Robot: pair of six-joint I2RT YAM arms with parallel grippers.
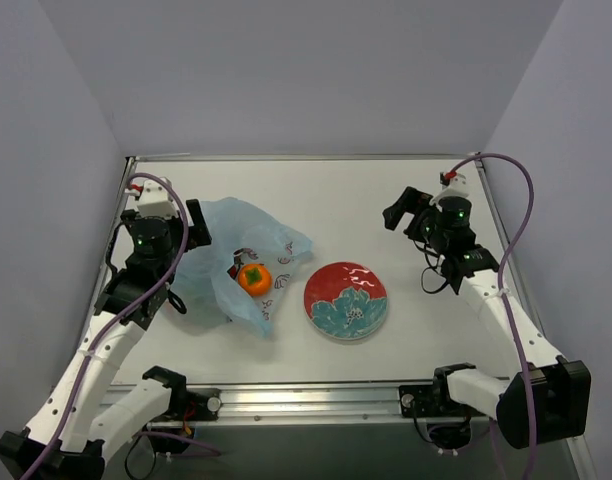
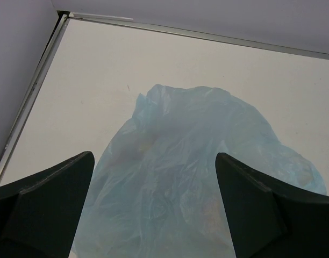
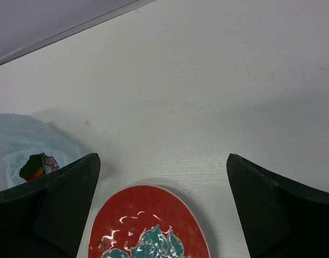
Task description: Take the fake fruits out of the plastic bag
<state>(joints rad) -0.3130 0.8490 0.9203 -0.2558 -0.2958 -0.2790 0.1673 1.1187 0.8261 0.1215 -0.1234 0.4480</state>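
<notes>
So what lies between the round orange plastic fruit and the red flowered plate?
Top view: the edge of the crinkled light-blue plastic bag, then bare white table.

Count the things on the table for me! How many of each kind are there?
Bags: 1, the blue bag
Plates: 1, the red plate
Fruits: 1 in plain sight, the orange fruit lying in the bag; more may be hidden under the plastic
Total: 3 things that can be seen clearly
</notes>
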